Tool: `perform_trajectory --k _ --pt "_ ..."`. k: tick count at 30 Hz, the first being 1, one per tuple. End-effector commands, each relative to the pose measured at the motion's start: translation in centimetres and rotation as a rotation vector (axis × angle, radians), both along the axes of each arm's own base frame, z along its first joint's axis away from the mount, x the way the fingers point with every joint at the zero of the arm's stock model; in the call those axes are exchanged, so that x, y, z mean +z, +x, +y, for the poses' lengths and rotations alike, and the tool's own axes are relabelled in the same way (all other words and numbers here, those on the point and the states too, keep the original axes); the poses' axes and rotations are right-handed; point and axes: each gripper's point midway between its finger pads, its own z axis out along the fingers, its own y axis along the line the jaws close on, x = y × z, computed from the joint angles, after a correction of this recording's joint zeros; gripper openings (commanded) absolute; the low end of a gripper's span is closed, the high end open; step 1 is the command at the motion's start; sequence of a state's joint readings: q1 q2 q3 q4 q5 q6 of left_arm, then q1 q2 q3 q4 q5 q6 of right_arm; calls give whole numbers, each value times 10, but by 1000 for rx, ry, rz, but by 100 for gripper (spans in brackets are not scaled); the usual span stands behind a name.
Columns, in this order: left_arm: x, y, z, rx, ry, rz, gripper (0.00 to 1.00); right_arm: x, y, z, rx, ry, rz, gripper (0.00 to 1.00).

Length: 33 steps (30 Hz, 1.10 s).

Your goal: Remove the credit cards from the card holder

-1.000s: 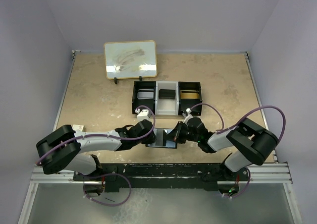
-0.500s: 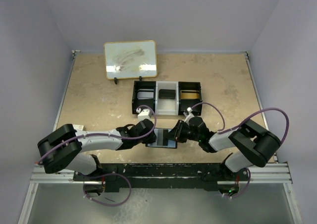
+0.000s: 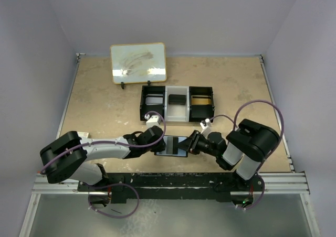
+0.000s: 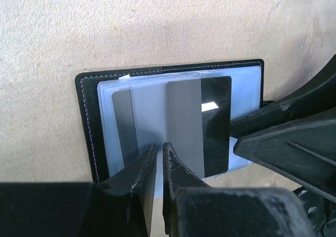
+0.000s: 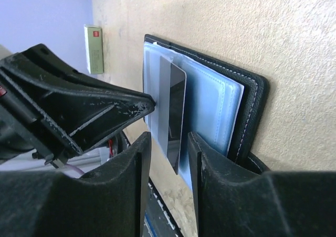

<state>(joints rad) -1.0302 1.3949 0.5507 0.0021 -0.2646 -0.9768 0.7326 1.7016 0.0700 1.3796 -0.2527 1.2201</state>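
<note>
The card holder [image 4: 86, 127] is laid open at the near side of the bench [image 3: 105, 106]. The left end effector [image 4: 159, 147] is closed at its edge. The right end effector [image 5: 169, 137] is parted around a protruding card [image 5: 176, 106].

card holder [image 4: 86, 122]: black, lying open flat | blue-grey sleeves face up | credit card [image 4: 199, 127]: grey-black, partly out of sleeves

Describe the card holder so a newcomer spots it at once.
On the tan table, look just on the near side of the black-and-white three-compartment tray. The card holder lies open flat there, between the left gripper and right gripper. Unlike the tray, it is a thin black wallet with blue-grey sleeves showing cards.
</note>
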Motion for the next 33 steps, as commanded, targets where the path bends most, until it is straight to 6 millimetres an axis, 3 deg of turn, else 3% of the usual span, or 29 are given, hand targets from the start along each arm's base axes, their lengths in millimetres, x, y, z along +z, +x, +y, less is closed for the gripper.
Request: perform_trajectory --k 1,5,7,9,14,25,33 --pt "-22 -13 20 -24 119 50 7 15 -1 1 8 93 -68 39" --pt "-22 -12 20 -23 120 48 7 2 -10 8 53 118 5 40" --pt "-21 -13 20 -24 121 50 7 7 -10 1 16 148 -27 54" --pt "-22 -13 20 -23 125 51 7 7 -9 3 23 166 -22 58" --pt "-21 -12 20 -23 125 47 7 -4 -12 1 24 139 6 49" --pt "-19 -11 19 -28 132 45 7 5 -11 3 35 156 -23 26" --pt "-19 -11 19 -29 135 45 7 4 -10 0 22 130 -19 21"
